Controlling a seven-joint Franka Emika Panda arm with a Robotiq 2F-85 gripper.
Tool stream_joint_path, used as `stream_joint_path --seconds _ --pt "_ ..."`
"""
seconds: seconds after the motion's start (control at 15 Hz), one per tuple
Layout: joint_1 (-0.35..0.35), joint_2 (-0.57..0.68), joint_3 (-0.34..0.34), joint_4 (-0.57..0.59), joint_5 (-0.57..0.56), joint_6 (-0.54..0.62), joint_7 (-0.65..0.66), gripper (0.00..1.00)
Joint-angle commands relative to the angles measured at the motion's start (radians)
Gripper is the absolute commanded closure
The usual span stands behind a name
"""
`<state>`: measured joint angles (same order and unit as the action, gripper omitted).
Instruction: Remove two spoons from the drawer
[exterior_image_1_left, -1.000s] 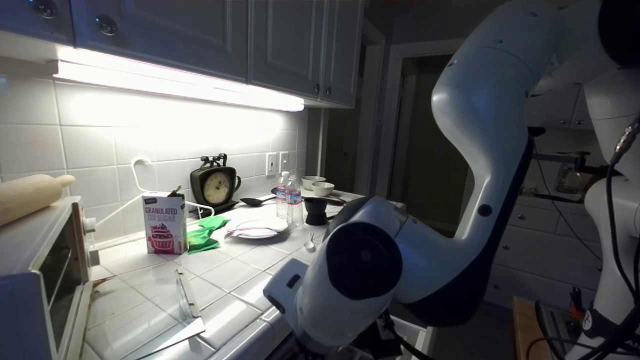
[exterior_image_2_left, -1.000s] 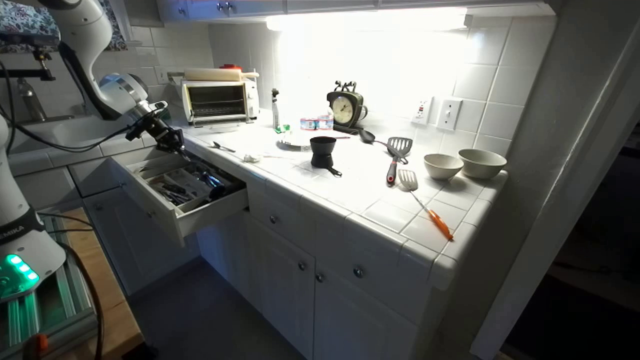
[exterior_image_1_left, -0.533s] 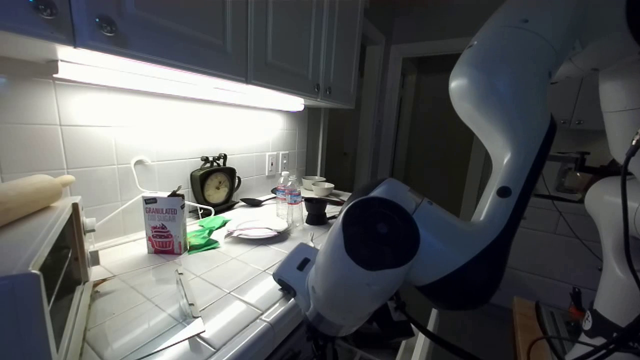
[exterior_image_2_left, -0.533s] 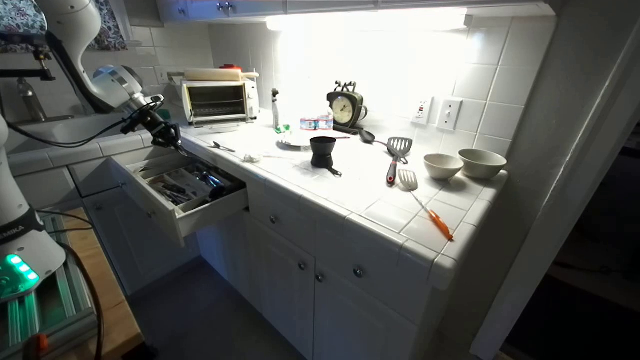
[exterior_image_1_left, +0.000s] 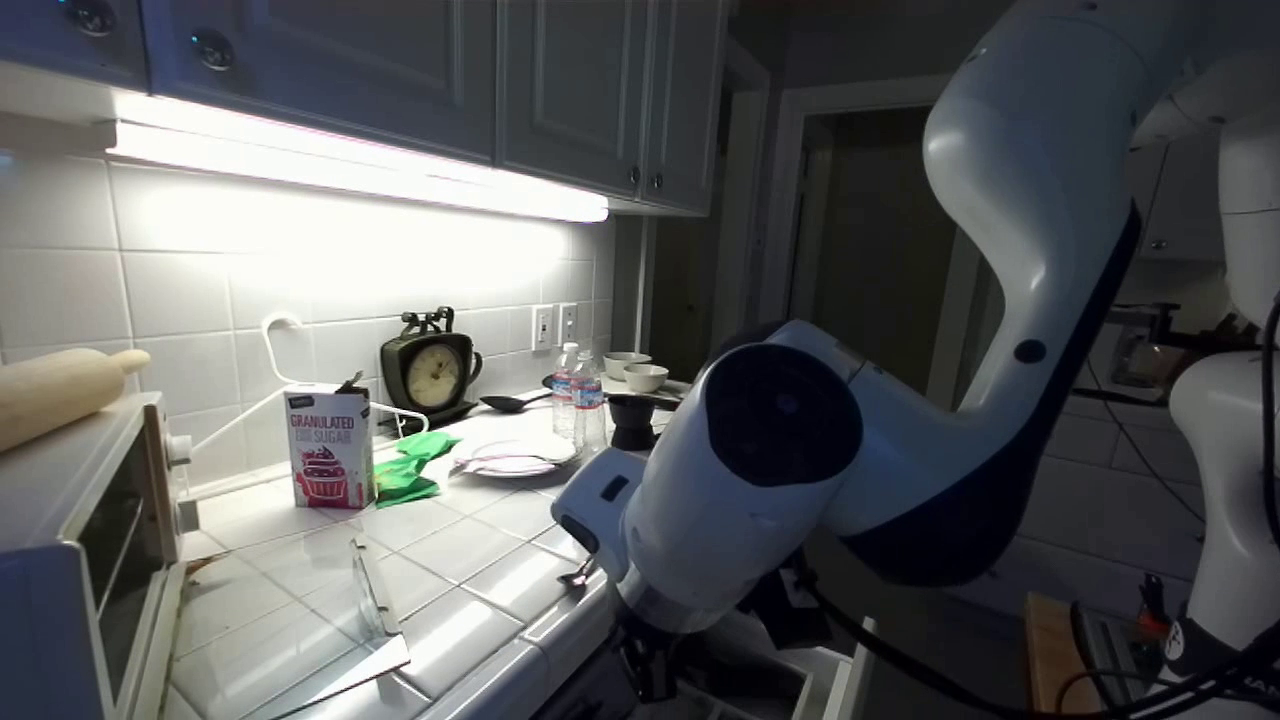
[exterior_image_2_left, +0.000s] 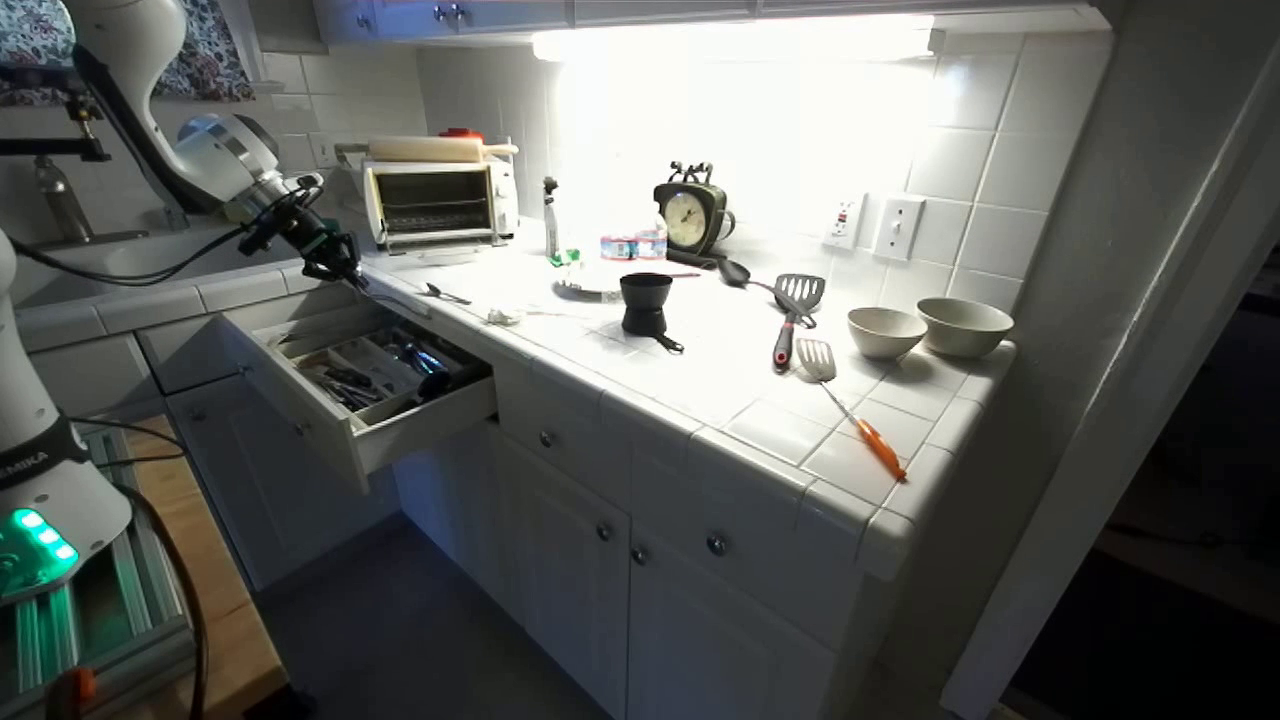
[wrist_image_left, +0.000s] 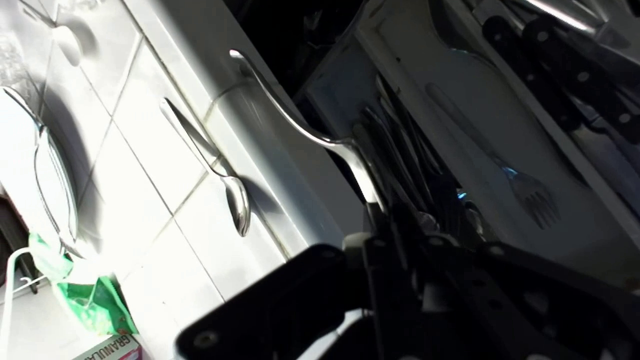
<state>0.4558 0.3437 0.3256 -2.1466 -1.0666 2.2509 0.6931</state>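
The drawer (exterior_image_2_left: 425, 432) is pulled open, with loose cutlery and dark-handled knives in its white compartments; its front panel shows in an exterior view (exterior_image_1_left: 848, 682). My gripper (wrist_image_left: 392, 245) is shut on a shiny metal utensil (wrist_image_left: 300, 127), seen edge-on with a curved free end. I cannot tell for certain that it is a spoon. In an exterior view the gripper (exterior_image_2_left: 352, 270) is above the drawer's back corner near the counter edge. A metal spoon (wrist_image_left: 235, 202) lies on the counter, also in an exterior view (exterior_image_2_left: 447, 294). A fork (wrist_image_left: 532, 195) lies in the drawer.
The tiled counter edge (wrist_image_left: 260, 165) runs close beside the gripper. A toaster oven (exterior_image_2_left: 435, 205) stands behind it. A sugar box (exterior_image_1_left: 328, 450), a green bag (exterior_image_1_left: 410, 470), plates (exterior_image_1_left: 513, 455) and a black cup (exterior_image_2_left: 645, 303) stand on the counter. A white spoon (wrist_image_left: 67, 45) lies there.
My gripper has risen from the drawer and drawn back slightly, carrying the metal utensil up to counter-edge height. The drawer has not moved.
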Motion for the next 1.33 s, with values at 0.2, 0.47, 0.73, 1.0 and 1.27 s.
stream_joint_path --seconds 0.2,0.47,0.73,1.0,1.27 --pt "-0.008 -0.067 0.006 -0.03 0.048 -0.029 -0.045 0.98" --pt "-0.014 -0.085 0.004 -0.026 0.045 -0.042 -0.042 0.98" --pt "-0.021 -0.084 -0.003 -0.011 0.028 -0.045 -0.033 0.98" --pt "-0.023 -0.068 -0.015 0.01 0.007 -0.055 -0.017 0.98" --pt "-0.029 -0.047 -0.028 0.034 0.008 -0.047 -0.016 0.98"
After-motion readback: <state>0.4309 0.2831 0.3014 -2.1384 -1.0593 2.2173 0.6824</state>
